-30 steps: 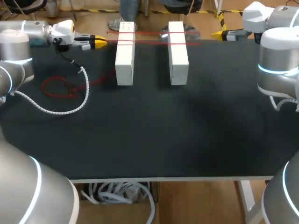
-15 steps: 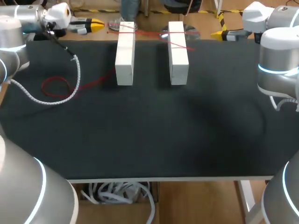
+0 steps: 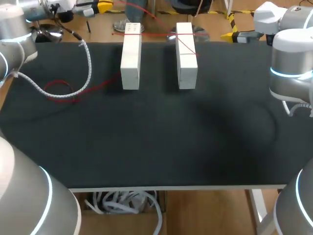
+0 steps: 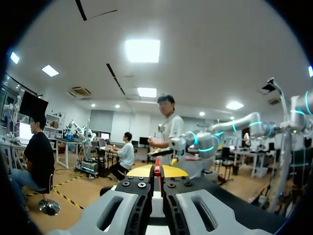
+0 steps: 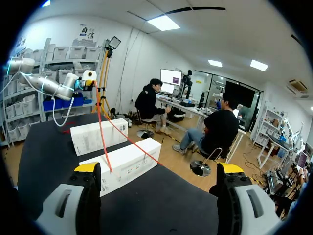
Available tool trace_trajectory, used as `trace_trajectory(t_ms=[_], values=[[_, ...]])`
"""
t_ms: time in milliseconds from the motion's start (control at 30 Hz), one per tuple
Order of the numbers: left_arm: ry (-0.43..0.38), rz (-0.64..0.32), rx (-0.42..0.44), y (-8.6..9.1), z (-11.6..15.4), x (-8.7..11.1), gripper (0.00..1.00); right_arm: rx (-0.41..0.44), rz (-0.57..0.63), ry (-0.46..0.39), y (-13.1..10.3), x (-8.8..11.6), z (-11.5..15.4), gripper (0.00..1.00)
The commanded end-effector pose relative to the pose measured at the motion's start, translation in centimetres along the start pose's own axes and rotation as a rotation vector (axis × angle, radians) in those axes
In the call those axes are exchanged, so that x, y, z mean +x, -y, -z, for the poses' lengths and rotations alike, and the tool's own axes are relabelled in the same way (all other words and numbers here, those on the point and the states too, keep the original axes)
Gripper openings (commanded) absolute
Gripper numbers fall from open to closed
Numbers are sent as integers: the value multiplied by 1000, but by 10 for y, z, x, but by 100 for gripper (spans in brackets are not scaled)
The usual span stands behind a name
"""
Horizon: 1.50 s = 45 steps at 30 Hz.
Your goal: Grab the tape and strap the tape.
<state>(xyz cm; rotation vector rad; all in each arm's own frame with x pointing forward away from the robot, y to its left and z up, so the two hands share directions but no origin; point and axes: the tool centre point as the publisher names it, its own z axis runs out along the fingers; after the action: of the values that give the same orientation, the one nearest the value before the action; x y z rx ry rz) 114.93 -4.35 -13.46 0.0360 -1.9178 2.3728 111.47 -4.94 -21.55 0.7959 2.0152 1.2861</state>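
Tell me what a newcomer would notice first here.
Two white boxes lie side by side at the far edge of the black table, with a thin red tape strung across their far ends. The tape runs up to the left gripper, shut on it past the table's far left corner. The right gripper is open at the far right.

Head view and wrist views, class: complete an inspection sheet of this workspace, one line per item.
Surface: black table.
Job's things: thin red tape runs across two white rectangular blocks, with a loop lying on the table's left side.
Clutter: nothing seen.
Grippers: left gripper shut on the tape near the far-left corner; right gripper open, holding nothing.
Cables: white coiled cable from the left arm drapes onto the table.
Surroundings: nothing seen reaching over the table.
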Motion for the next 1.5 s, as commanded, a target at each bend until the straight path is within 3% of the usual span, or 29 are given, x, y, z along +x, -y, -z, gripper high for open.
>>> trace_trajectory(t_ms=[33,267,533,833,1167,1500], values=[[162,39,35,20,-15,5,0,-1,0,-1,0,0,0,100],[184,55,136,51,-31,0,0,-1,0,-1,0,0,0,100],[234,69,214,69,-42,2,0,-1,0,-1,0,0,0,100],[224,70,264,76,-45,8,0,-1,0,-1,0,0,0,100],[277,67,301,83,-46,3,0,-1,0,-1,0,0,0,100],[252,56,335,90,-48,8,0,-1,0,-1,0,0,0,100]])
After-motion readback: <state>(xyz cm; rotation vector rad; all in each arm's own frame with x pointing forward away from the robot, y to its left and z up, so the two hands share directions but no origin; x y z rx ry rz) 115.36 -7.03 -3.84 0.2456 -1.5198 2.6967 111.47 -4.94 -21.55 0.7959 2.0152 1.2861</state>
